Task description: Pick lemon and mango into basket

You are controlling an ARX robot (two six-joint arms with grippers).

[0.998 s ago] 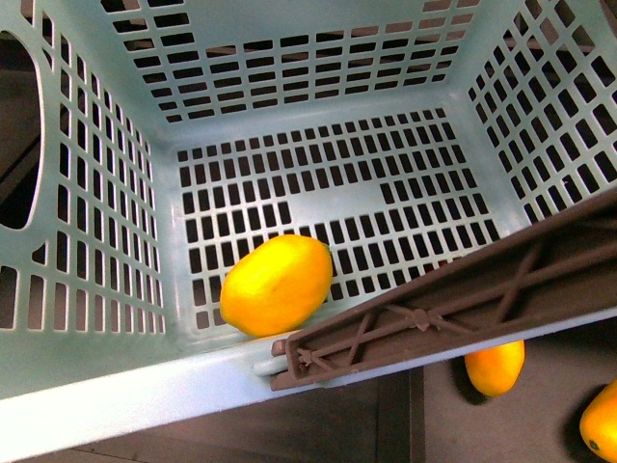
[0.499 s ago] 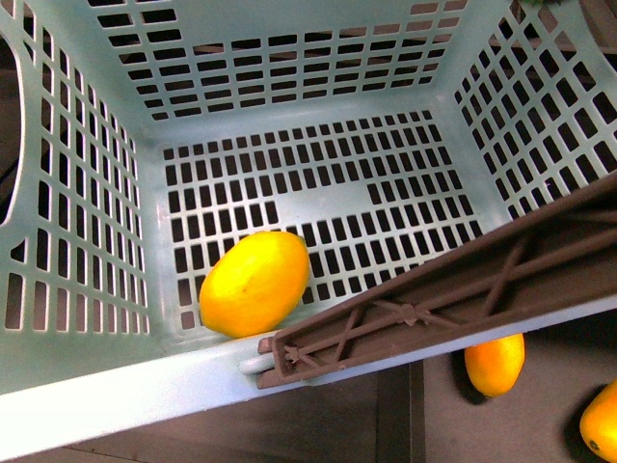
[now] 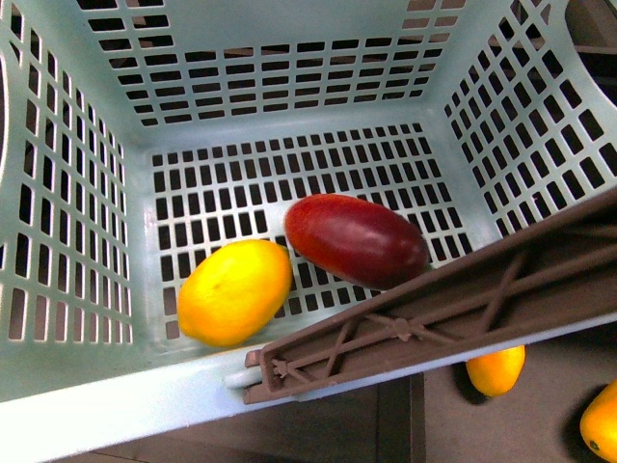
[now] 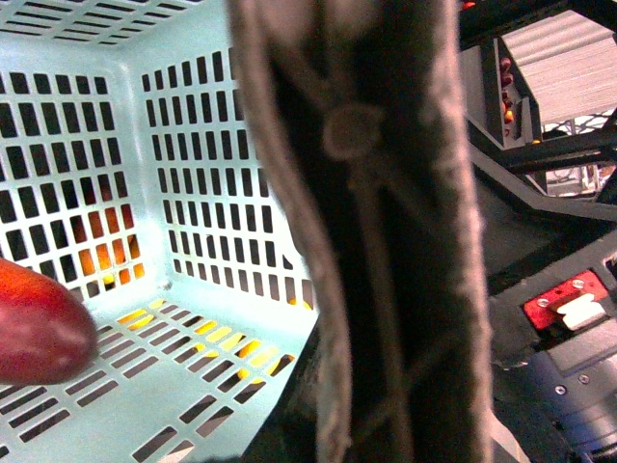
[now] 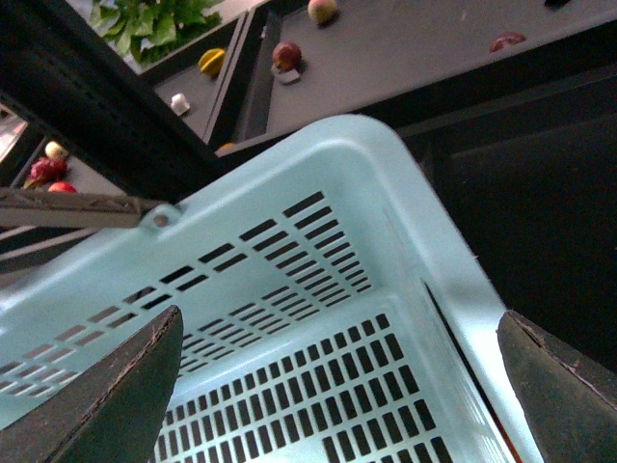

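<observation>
The aqua slotted basket (image 3: 116, 400) fills the front view. On its floor the yellow lemon (image 3: 234, 292) lies near the front wall. The dark red mango (image 3: 355, 239) lies just to its right, close beside it. The brown handle (image 3: 434, 309) crosses the front right corner. In the left wrist view the handle (image 4: 366, 193) fills the middle, my left gripper (image 4: 371, 415) is shut on it, and the mango (image 4: 39, 323) shows at the edge. My right gripper (image 5: 342, 405) hangs open and empty above the basket (image 5: 318, 193), its dark fingertips (image 5: 125, 395) wide apart.
Two orange-yellow fruits (image 3: 496, 369) (image 3: 600, 422) lie on the dark surface outside the basket's front right corner. The right wrist view shows dark shelves beyond the basket with scattered fruit (image 5: 286, 55) and leafy greens (image 5: 154, 19).
The mango has appeared on the basket floor beside the lemon. The lemon and the basket have shifted slightly left in the front view.
</observation>
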